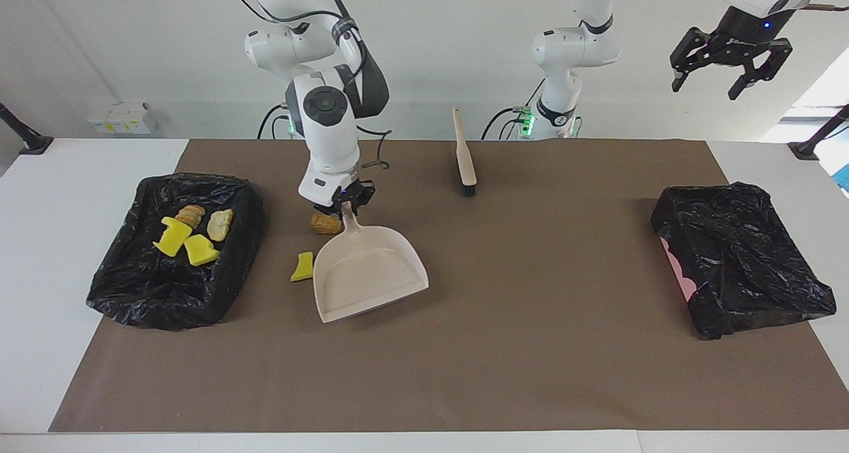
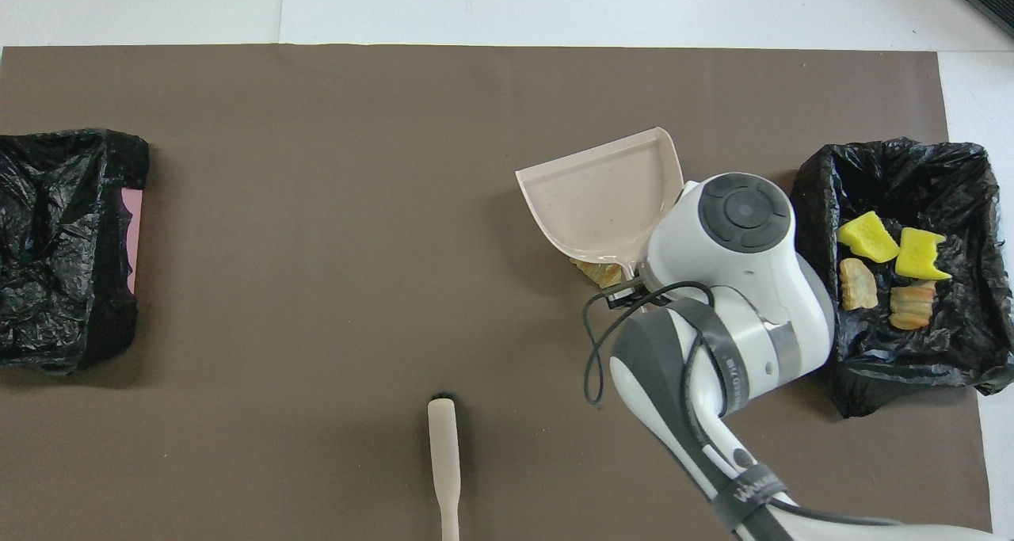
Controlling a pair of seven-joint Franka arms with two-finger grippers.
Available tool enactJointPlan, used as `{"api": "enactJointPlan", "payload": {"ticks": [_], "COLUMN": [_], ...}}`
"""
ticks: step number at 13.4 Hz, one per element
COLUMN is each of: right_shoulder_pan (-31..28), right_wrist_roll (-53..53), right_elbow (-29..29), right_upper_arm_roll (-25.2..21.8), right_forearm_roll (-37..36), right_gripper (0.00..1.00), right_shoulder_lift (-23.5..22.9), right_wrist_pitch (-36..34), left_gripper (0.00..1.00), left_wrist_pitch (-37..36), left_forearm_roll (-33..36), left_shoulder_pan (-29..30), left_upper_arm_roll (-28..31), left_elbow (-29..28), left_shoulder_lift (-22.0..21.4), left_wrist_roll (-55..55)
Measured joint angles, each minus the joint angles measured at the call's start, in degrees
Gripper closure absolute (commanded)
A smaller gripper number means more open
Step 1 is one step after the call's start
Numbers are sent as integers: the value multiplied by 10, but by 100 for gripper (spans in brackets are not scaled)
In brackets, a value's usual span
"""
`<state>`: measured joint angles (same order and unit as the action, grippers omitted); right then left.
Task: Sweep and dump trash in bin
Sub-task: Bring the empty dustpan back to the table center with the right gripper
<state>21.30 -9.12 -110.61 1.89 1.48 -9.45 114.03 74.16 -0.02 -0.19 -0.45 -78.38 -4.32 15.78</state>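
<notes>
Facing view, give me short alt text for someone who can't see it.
The right gripper holds a beige dustpan by its handle over the brown mat, beside a bread-like lump and a yellow sponge chunk. Four more trash pieces lie in the black-lined bin at the right arm's end. The left gripper waits open, raised high over the left arm's end.

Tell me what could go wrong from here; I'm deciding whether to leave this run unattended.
1. The dustpan, held by the right gripper, covers a striped bread piece; lowering may squash it.
2. The yellow chunk and brown lump lie beside the dustpan, not at its mouth; turning could knock them aside.
3. The brush lies untouched; without it, lumps may just slide.
</notes>
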Motion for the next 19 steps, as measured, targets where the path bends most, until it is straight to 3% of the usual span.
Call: {"api": "enactJointPlan", "payload": {"ticks": [3, 7, 8, 9, 10, 16, 19], "right_shoulder_pan": [84, 153, 159, 161, 161, 160, 181], "right_wrist_roll": [-169, -290, -292, -292, -292, -292, -298], "right_elbow": [84, 273, 302, 315, 321, 322, 256], "right_upper_arm_roll": [0, -1, -1, -1, -1, -2, 0], "right_forearm_roll": [31, 32, 32, 32, 32, 36, 40], "right_gripper": [100, 100, 87, 29, 0, 0, 0], "right_shoulder_lift": [-91, -242, -260, -268, -271, -255, -202], "right_wrist_pitch": [3, -49, -61, -67, -68, -49, -54], "left_gripper": [0, 0, 0, 0, 0, 0, 0], "left_wrist_pitch": [0, 0, 0, -2, -6, -8, 5], "left_forearm_roll": [0, 0, 0, 0, 0, 0, -1], "left_shoulder_pan": [0, 0, 0, 0, 0, 0, -3], "left_upper_arm_roll": [0, 0, 0, 0, -1, -8, -14], "left_elbow": [0, 0, 0, 0, 0, 0, -7], "left_shoulder_lift": [0, 0, 0, 0, 0, -17, -19], "left_wrist_roll": [0, 0, 0, 0, 0, 0, -4]}}
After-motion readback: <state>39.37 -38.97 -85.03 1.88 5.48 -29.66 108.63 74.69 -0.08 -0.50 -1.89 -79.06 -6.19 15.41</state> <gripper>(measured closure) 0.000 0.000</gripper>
